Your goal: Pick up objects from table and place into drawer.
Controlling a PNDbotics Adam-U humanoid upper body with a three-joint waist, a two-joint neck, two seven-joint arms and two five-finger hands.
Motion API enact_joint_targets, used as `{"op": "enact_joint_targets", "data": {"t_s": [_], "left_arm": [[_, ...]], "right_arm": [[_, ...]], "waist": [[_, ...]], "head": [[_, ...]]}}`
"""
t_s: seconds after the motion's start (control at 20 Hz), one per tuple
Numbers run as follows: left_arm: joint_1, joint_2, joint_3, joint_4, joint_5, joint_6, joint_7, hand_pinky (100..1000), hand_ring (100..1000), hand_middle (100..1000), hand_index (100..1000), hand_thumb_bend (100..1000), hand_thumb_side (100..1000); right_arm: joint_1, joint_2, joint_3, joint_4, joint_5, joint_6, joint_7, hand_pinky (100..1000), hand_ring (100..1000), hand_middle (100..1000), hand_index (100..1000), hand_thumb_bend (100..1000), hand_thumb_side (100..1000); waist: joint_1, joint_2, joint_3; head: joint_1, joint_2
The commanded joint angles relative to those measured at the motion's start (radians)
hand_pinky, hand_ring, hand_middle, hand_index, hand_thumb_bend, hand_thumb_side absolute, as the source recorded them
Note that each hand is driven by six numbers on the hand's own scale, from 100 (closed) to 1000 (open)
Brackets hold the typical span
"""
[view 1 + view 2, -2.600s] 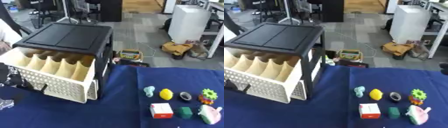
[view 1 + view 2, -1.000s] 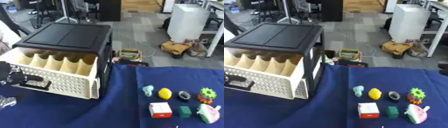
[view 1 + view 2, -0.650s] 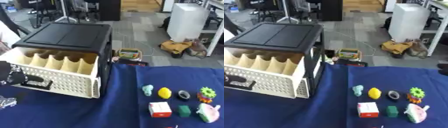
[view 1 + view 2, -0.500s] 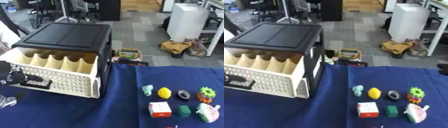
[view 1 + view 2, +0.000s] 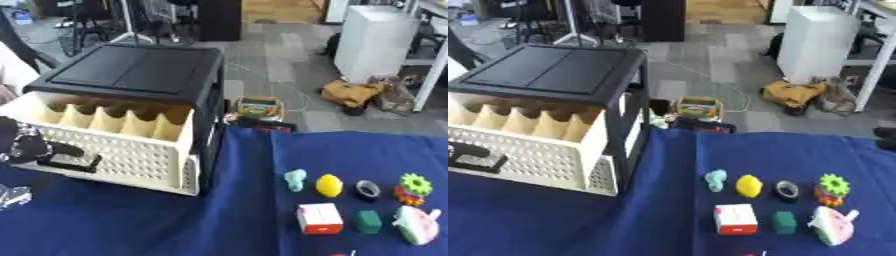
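Blue cloth covers the counter (image 5: 131,225), with grey office floor beyond it at 12 o'clock. At 9 o'clock a black cabinet (image 5: 131,70) has its cream drawer (image 5: 114,145) pulled out, dividers showing. The left robot hand (image 5: 26,145) sits at the drawer's dark handle (image 5: 70,161), fingers curled round it. Small objects cluster at 4 o'clock (well apart from the drawer): a yellow lemon shape (image 5: 329,185), a white-and-red box (image 5: 318,218), a green cube (image 5: 368,221) and a green gear (image 5: 415,184).

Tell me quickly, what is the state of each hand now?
Left hand: at the black handle of the cream plastic drawer; whether its fingers are curled cannot be told.
Right hand: just in view at the right edge, above the table.
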Motion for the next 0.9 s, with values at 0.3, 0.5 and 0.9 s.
{"op": "enact_joint_targets", "data": {"t_s": [0.3, 0.5, 0.9], "left_arm": [[-0.013, 0.055, 0.036, -0.016, -0.003, -0.143, -0.14, 100, 100, 100, 955, 100, 1000], [-0.006, 0.055, 0.028, -0.033, -0.002, -0.143, -0.157, 100, 100, 100, 960, 100, 1000], [0.019, 0.08, 0.04, -0.089, -0.03, -0.143, -0.124, 100, 100, 100, 967, 100, 1000]], "right_arm": [[-0.006, -0.018, -0.005, -0.016, -0.007, -0.002, -0.002, 729, 715, 451, 850, 100, 1000], [-0.007, -0.018, -0.005, -0.016, -0.006, -0.002, -0.001, 730, 716, 451, 850, 100, 1000], [-0.01, -0.023, -0.006, -0.016, -0.003, -0.004, -0.002, 730, 715, 450, 851, 100, 1000]], "waist": [[0.009, -0.018, 0.002], [0.007, -0.014, 0.0], [0.008, -0.002, -0.005]], "head": [[-0.019, 0.001], [-0.096, 0.011], [-0.135, 0.039]]}}
